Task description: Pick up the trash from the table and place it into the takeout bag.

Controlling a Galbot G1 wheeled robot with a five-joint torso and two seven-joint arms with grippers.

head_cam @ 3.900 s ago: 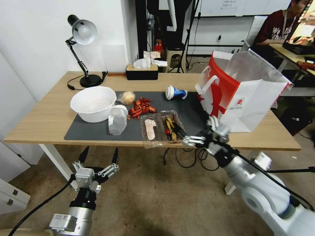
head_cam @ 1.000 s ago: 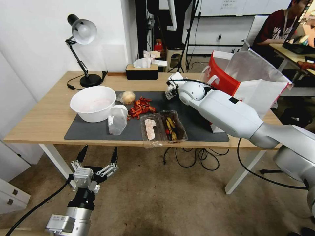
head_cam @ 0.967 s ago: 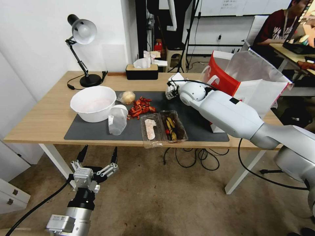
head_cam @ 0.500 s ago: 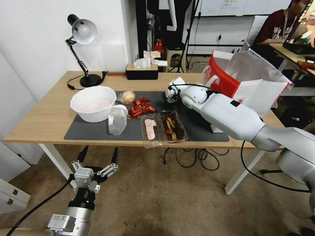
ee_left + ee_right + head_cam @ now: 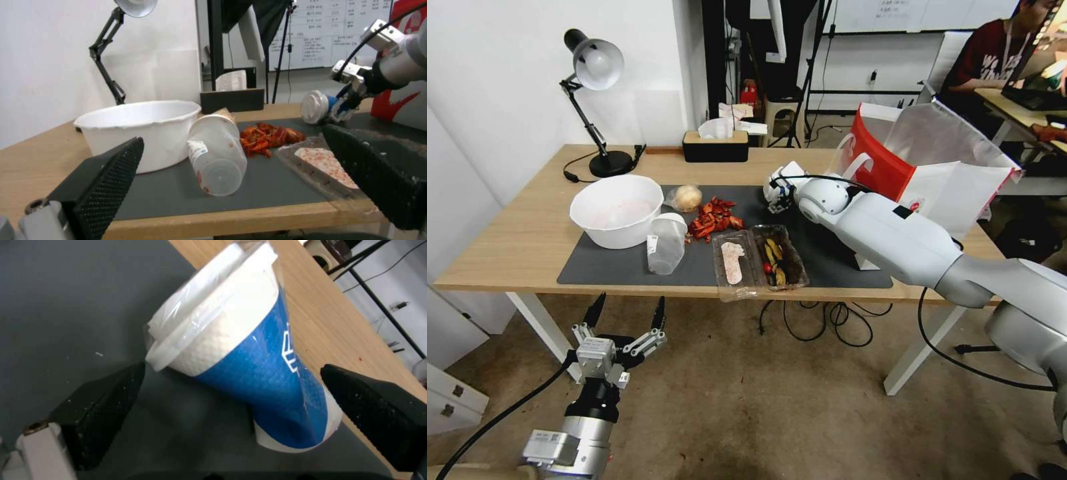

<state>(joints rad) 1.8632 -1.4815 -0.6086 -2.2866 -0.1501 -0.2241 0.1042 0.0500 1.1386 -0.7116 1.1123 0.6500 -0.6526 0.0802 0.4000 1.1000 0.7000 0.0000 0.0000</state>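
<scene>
The blue-and-white cup (image 5: 249, 360) lies on its side at the far edge of the dark mat (image 5: 614, 263), close to the white-and-red takeout bag (image 5: 934, 173). My right gripper (image 5: 233, 373) is open around it, one finger on each side with gaps showing; in the head view the right gripper (image 5: 777, 190) covers most of the cup. More trash lies on the table (image 5: 527, 233): a white bowl (image 5: 617, 210), a tipped clear cup (image 5: 666, 243), a wrapped yellowish ball (image 5: 686, 197), red scraps (image 5: 714, 217) and a clear food tray (image 5: 760, 260). My left gripper (image 5: 630, 313) is held open in front of the table's front edge, above the height of its top.
A black desk lamp (image 5: 594, 67) and a black tissue box (image 5: 715, 147) stand along the table's back edge. The bag stands open at the right end. Cables (image 5: 814, 320) hang under the table. My right arm (image 5: 894, 240) stretches across the mat's right part.
My right arm swung from the table's front edge up over the mat to the blue-and-white cup, then eased slightly rightward. The left arm has stayed put.
</scene>
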